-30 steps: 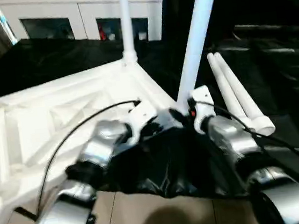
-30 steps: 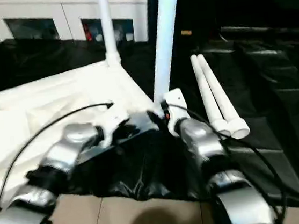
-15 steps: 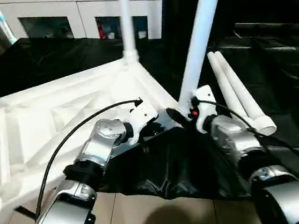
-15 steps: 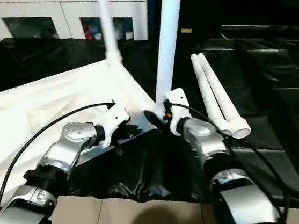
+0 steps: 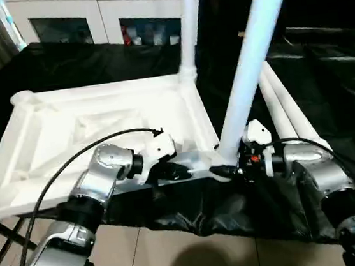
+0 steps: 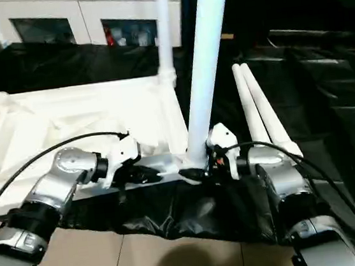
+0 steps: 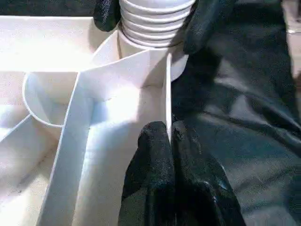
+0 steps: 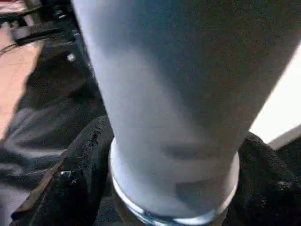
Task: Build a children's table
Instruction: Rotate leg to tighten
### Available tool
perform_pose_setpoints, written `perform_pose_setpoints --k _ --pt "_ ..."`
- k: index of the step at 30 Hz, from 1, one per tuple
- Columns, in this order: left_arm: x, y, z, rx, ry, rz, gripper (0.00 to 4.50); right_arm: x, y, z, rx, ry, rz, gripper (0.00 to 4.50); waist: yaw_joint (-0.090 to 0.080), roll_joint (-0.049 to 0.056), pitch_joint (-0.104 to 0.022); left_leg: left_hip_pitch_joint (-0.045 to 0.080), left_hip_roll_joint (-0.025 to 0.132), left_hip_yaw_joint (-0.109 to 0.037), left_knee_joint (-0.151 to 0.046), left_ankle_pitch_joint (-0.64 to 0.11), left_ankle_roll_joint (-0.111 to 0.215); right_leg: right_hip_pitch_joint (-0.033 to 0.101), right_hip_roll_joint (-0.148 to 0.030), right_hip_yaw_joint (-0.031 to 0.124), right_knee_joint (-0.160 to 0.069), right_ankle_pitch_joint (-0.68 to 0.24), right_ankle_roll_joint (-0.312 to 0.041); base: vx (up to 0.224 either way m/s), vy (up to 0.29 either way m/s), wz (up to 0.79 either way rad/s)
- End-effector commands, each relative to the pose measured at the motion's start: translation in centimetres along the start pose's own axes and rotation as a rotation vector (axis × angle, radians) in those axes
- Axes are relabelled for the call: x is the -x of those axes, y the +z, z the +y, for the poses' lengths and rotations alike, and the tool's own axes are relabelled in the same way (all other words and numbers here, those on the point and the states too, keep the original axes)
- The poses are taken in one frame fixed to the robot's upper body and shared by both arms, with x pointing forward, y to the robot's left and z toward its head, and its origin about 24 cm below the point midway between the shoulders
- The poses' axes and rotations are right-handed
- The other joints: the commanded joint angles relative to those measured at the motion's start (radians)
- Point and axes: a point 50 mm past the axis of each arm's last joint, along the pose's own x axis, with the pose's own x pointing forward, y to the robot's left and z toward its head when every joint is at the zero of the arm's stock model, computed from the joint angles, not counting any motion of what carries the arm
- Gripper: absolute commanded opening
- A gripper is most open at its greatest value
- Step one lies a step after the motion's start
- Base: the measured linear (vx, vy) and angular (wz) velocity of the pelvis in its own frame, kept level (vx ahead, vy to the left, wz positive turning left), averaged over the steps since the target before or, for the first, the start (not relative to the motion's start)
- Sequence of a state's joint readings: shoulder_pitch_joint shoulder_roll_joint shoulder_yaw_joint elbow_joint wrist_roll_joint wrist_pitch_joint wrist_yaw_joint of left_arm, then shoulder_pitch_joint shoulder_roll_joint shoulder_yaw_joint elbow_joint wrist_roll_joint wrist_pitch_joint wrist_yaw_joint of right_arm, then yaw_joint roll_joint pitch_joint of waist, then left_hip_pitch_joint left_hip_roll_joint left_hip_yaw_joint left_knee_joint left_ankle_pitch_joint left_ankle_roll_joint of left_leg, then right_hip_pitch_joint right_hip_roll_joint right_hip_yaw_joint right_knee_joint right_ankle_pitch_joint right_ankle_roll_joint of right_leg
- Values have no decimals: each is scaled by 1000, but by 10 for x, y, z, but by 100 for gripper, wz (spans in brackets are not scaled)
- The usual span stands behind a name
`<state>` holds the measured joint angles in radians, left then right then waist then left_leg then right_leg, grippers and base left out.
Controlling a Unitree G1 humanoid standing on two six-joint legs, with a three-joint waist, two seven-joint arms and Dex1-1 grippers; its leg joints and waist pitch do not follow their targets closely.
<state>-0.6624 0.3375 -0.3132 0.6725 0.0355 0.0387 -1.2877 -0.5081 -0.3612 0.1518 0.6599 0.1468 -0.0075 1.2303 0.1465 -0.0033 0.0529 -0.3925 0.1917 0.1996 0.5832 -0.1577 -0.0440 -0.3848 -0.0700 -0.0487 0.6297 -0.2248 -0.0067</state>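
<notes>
Your tabletop (image 5: 100,126) has swung round square to you, rim now at six o'clock. Left gripper (image 7: 170,136) is pinched on that rim; right gripper (image 6: 195,173) straddles the near leg (image 5: 247,67) at its socket, fingers wrapped round it. Leg's seating; two spare legs (image 5: 284,111) wait at three o'clock.

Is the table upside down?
Yes. The tabletop shows its ribbed underside, and two legs stick up from its corners.
</notes>
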Motion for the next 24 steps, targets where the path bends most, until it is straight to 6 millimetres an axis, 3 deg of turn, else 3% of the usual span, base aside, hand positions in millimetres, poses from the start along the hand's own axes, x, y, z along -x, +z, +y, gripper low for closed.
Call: perform_pose_setpoints --k 1,8,11,17,18,20,22,23,24 --pt "1 13 2 -55 -3 -23 0 -12 3 13 18 136 4 310 -2 -6 -64 28 54 -23 -64 -199 60 33 -83 41 -74 -57 -243 0 0 0" --pt "3 10 2 -38 -1 -21 0 -16 0 20 -12 171 10 278 0 -6 -64 29 56 -24 -66 -210 44 31 -86 41 -75 -87 -240 0 0 0" --pt "-3 14 9 -19 110 -51 0 -25 -6 15 -70 41 9 278 -2 -8 -63 28 54 -24 -65 -199 44 31 -86 41 -74 -78 -242 0 0 0" --pt "-12 25 25 27 294 -74 0 -42 -13 -4 -134 -288 39 277 -24 -9 -56 31 50 -32 -80 -282 -23 28 -92 43 -89 -260 -206 0 0 0" --pt "-15 29 27 41 322 -78 0 -47 -13 -9 -176 -377 26 277 -30 -7 -59 32 50 -33 -80 -278 -32 29 -93 43 -88 -251 -203 0 0 0" --pt "-15 29 27 41 322 -78 0 -47 -13 -9 -176 -377 26 277 -32 -10 -60 34 49 -29 -75 -262 -16 29 -90 44 -88 -192 -206 0 0 0" --pt "-21 35 31 67 378 -82 0 -56 -9 -15 -223 -494 -1 277 -33 -6 -67 29 46 -27 -68 -196 14 35 -87 43 -76 -60 -228 0 0 0" --pt "-22 36 32 72 390 -83 0 -57 -8 -16 -228 -513 -5 277 -36 -5 -67 30 47 -24 -68 -186 15 33 -87 43 -73 -37 -236 0 0 0" --pt "-27 39 33 84 422 -81 0 -65 -4 -18 -243 -570 -22 333 -36 -6 -66 30 45 -25 -68 -182 19 35 -86 41 -75 -34 -242 0 0 0"
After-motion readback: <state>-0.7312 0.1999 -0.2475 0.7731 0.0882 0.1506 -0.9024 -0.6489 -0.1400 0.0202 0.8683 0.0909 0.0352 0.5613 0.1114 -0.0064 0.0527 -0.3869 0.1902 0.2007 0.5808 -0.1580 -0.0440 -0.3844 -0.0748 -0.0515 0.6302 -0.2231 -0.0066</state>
